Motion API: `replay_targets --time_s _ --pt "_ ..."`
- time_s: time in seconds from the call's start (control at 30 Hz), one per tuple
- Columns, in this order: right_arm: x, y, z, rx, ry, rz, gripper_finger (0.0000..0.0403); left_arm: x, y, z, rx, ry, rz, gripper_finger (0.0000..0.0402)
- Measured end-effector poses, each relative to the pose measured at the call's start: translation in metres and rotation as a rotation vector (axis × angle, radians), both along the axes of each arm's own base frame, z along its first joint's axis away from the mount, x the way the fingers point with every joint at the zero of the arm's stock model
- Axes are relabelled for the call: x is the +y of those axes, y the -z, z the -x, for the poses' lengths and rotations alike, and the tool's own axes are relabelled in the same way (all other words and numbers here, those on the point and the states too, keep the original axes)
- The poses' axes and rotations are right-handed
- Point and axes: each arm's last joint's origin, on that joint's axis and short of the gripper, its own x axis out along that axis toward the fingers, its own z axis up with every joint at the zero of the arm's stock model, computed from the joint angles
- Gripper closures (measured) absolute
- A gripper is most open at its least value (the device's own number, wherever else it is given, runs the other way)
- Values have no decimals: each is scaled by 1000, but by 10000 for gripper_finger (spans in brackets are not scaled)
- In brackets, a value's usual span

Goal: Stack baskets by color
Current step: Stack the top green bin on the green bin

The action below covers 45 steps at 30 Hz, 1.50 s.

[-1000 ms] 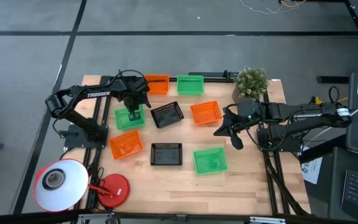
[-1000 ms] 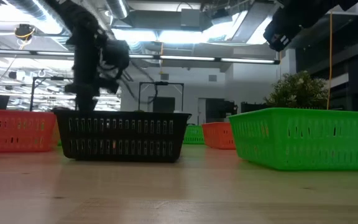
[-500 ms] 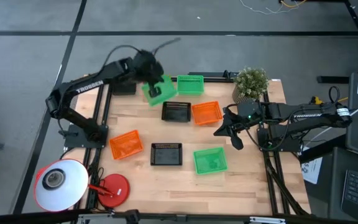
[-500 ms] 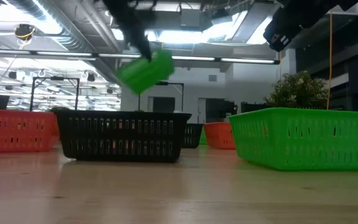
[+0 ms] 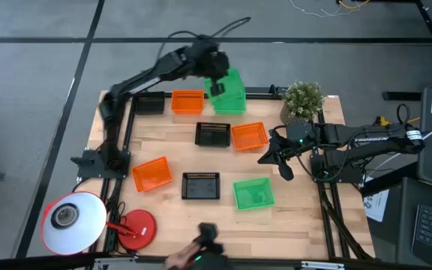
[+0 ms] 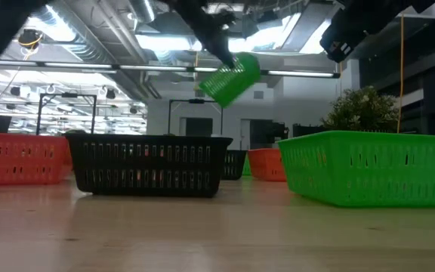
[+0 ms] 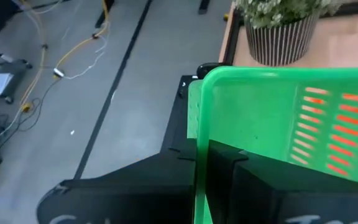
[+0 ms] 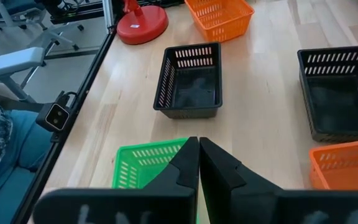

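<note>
My left gripper [image 5: 216, 81] is shut on a green basket [image 5: 234, 84] high over the table's far edge, above a second green basket [image 5: 231, 107] that rests there. In the low view the held basket [image 6: 231, 79] hangs tilted in the air. A third green basket [image 5: 253, 193] sits near right. Orange baskets [image 5: 187, 101] [image 5: 248, 136] [image 5: 152, 173] and black baskets [image 5: 213, 134] [image 5: 201, 185] stand apart on their bases. My right gripper [image 5: 280, 161] hovers shut at the right, over the near green basket [image 8: 145, 165]. My left gripper holds the green basket by one side wall near its rim [image 7: 199, 118]. One finger [image 7: 222, 165] is inside the basket and the other outside. The basket is lifted clear of everything and hangs tilted from the fingers.
A potted plant [image 5: 303, 101] stands at the far right corner, close to the held basket. A red round base [image 5: 133, 227] and a white lamp head [image 5: 70, 219] sit at the near left. A person's hand [image 5: 199, 251] reaches in at the near edge.
My left gripper has lifted the green basket off the left-middle of the table and carried it up, toward the far edge and to the right, tipping it. The middle black basket has shifted a little rightward and turned square. A hand has appeared at the near edge.
</note>
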Motion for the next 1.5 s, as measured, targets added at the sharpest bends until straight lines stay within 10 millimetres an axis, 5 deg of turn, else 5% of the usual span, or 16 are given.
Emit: replay_targets --time_s 0.2,0.4,1.5 --pt "0 0 0 0 0 0 389 40 50 -44 91 19 -25 401" --pt "0 0 0 -2 -12 19 389 54 78 -43 210 26 50 401" --pt "0 2 1 7 -27 42 389 38 86 -46 311 80 88 390"
